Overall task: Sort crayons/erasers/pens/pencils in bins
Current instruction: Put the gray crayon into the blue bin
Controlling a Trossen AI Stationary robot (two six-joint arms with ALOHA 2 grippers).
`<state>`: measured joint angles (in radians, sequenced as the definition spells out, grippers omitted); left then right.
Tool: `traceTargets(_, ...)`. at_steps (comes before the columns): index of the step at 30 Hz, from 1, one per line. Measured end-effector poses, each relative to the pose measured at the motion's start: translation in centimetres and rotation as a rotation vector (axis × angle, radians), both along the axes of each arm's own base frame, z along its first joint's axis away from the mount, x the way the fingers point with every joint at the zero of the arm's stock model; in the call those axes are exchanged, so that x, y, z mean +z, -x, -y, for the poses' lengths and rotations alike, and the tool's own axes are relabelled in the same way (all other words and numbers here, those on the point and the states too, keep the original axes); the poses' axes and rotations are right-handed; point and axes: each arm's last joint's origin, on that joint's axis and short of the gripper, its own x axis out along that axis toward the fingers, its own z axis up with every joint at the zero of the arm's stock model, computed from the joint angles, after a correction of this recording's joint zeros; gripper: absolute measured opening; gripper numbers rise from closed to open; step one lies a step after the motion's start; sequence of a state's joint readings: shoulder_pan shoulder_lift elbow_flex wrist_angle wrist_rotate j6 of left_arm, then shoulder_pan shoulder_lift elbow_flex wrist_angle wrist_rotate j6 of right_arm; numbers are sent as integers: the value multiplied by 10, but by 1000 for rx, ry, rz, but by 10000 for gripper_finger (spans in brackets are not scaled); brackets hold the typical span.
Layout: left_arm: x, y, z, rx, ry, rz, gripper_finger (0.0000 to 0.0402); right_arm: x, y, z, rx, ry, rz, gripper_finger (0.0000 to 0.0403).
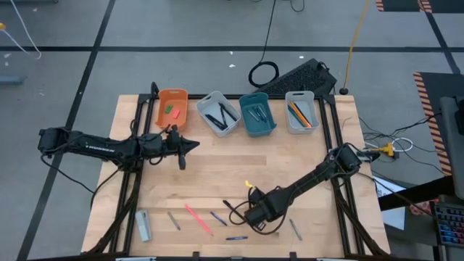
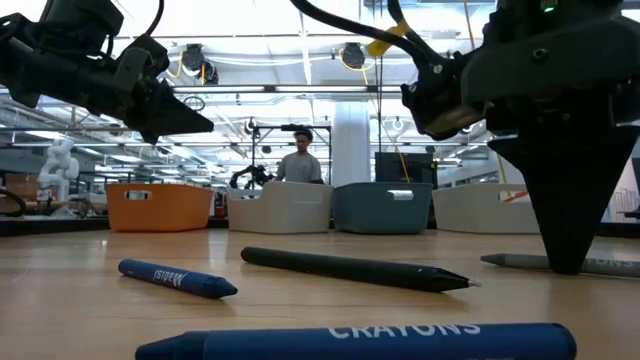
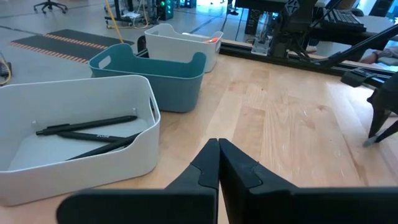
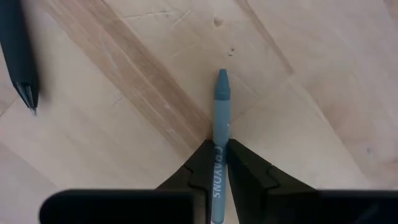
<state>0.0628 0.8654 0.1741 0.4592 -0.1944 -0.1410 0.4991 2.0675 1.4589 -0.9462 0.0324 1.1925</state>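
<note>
Jaws of the right gripper (image 4: 219, 163) pinch a grey-blue crayon (image 4: 221, 112) on the surface, so a lift toward the bins (image 1: 258, 116) looks next, while the left gripper (image 3: 218, 163) waits closed nearby.

You saw a table (image 1: 290, 156) of pale wood, its planks smooth with a soft satin sheen and fine grain streaks. The bins looked like moulded plastic: the orange bin (image 1: 172, 106) matt, the white bin (image 3: 118, 93) and teal bin (image 3: 155, 68) smooth with a faint gloss on their rounded rims. The blue crayon (image 4: 221, 118) wore a dull paper wrapper printed with white letters, its tip waxy. The black pen (image 2: 350, 268) looked like matt plastic. The right gripper (image 4: 216, 163) had dark, matt, slightly grainy plastic fingers (image 4: 249, 171).
</note>
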Motion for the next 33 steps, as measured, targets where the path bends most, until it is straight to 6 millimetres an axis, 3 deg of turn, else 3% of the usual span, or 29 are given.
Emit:
traceTargets(8,0,0,0,0,-1,-1,14,18,-2,12,21,-2,54,32)
traceTargets(16,0,0,0,0,-1,-4,12,60,-3,31,41,-9,186,32)
traceTargets(21,0,0,0,-1,-3,-2,8,93,-4,59,61,-5,292,32)
traceTargets(27,0,0,0,-2,-7,0,11,129,-5,124,53,111,400,32)
traceTargets(33,1,0,0,-2,-9,14,11,140,-10,215,42,304,430,32)
